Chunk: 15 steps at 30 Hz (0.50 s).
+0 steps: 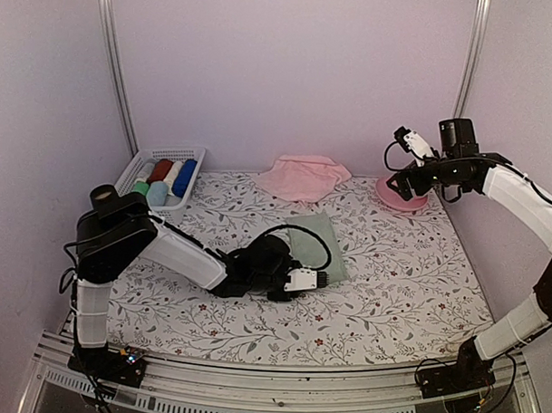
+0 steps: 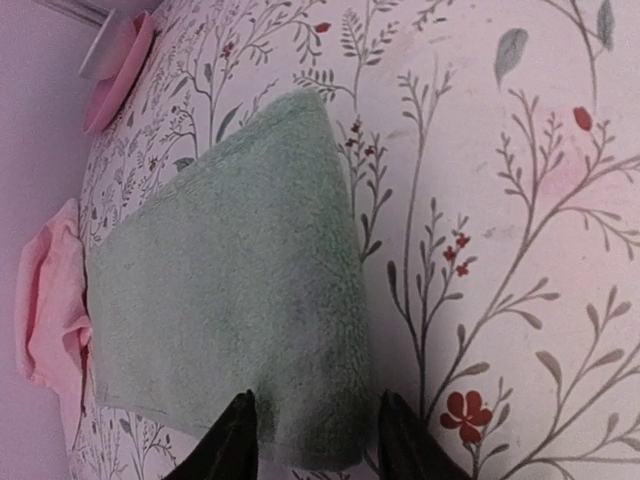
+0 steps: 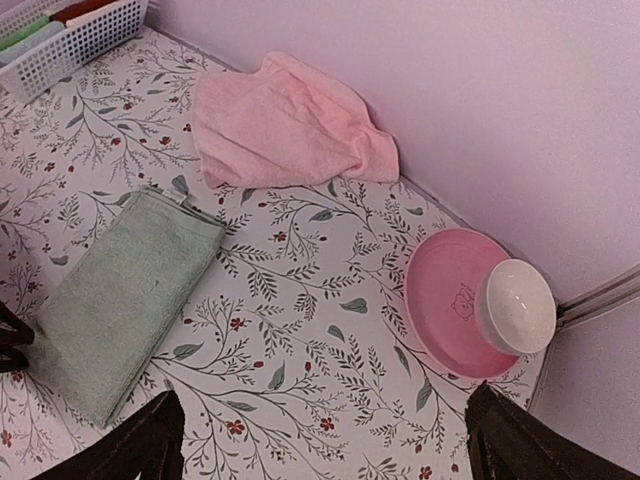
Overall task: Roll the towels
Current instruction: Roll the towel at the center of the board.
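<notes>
The pale green towel [image 1: 322, 243] lies folded flat in the middle of the flowered table; it also fills the left wrist view [image 2: 230, 290] and shows in the right wrist view [image 3: 120, 300]. My left gripper [image 1: 324, 279] is down at its near end. In its own view the left gripper [image 2: 315, 410] has its jaws half closed astride the towel's corner. One finger presses on the cloth; the other stands just off its edge. The pink towel [image 1: 302, 176] lies crumpled by the back wall [image 3: 280, 125]. My right gripper [image 1: 403, 138] hangs high at the back right, open and empty [image 3: 322, 400].
A white basket [image 1: 155, 153] holding rolled cloths stands at the back left [image 3: 90, 40]. A pink saucer [image 3: 445, 300] with a white cup [image 3: 515, 305] sits in the back right corner, under the right gripper. Walls close in the back and both sides.
</notes>
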Tool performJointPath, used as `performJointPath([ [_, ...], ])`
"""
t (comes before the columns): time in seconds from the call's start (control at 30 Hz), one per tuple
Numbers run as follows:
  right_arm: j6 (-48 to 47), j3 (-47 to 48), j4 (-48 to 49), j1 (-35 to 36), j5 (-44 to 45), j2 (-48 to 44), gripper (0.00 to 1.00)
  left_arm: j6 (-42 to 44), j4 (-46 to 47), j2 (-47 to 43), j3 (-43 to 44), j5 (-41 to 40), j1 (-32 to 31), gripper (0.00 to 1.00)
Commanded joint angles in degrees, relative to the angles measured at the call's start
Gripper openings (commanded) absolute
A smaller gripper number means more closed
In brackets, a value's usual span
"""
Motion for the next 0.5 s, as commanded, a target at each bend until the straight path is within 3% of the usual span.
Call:
performJointPath([
  [0.0, -3.2, -4.4, 4.2, 0.1, -6.2, -4.8, 0.99, -0.3, -4.0, 2.3, 1.6, 0.3, -1.1, 0.37],
  [0.3, -17.0, -18.5, 12.0, 0.8, -23.2, -11.4, 1.0, -4.2, -6.1, 3.0, 2.9, 0.5, -0.8, 0.0],
  [0.47, -29.7, -27.1, 13.7, 5.5, -26.7, -12.2, 0.99, -8.4, -7.2, 0.0, 1.8, 6.4, 0.7, 0.0],
])
